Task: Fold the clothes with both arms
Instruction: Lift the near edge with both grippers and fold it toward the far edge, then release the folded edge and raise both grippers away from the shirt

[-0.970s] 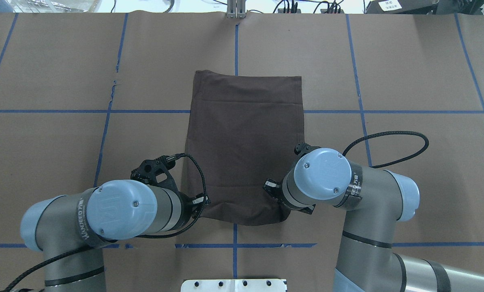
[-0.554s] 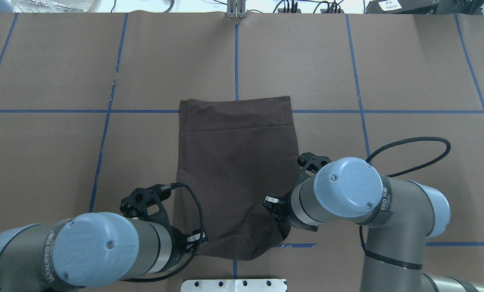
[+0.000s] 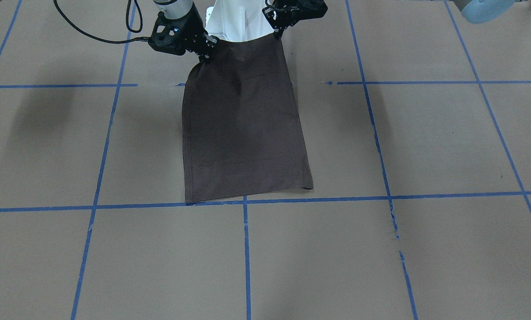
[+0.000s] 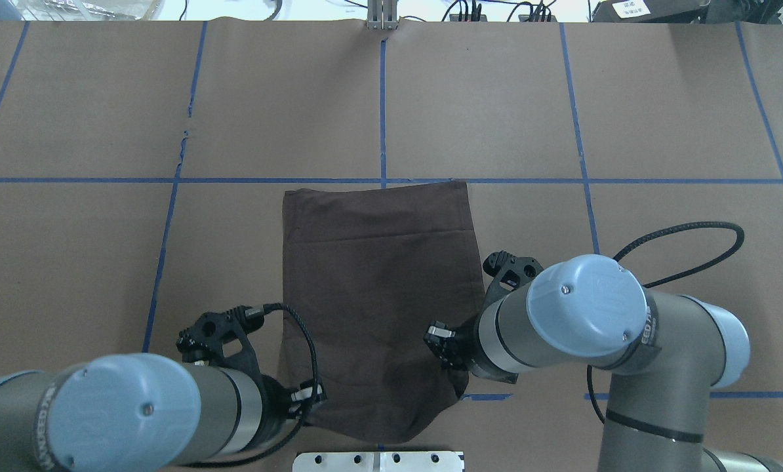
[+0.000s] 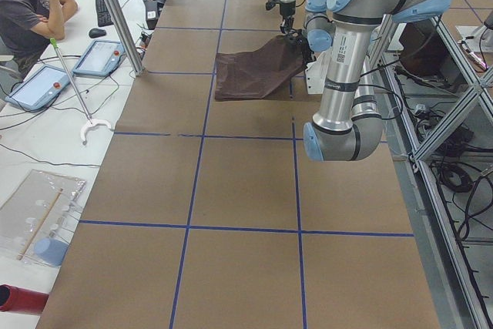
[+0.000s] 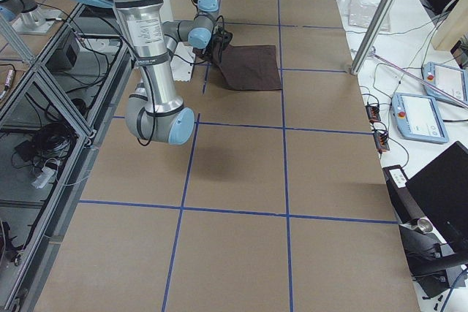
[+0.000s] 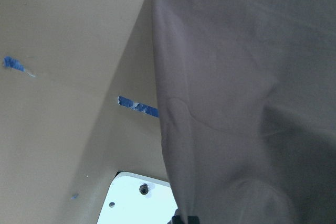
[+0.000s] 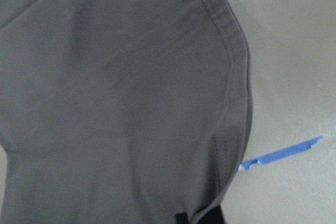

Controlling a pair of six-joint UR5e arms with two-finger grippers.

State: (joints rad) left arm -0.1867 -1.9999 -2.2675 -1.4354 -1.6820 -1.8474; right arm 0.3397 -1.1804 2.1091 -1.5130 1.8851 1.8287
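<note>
Left gripper [image 3: 277,32]: closed, pinching one near corner of the T-shirt [image 3: 243,129]. Right gripper [image 3: 204,54]: closed, pinching the other near corner. T-shirt is lying mid-bench [image 3: 425,142], its near edge raised. Risk: a thin pinch slipping, or uneven pulling skewing the folded layers.

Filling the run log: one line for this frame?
dark brown folded T-shirt: near corners lifted, far edge on brown table | left jaws: shut on corner | right jaws: same
</note>
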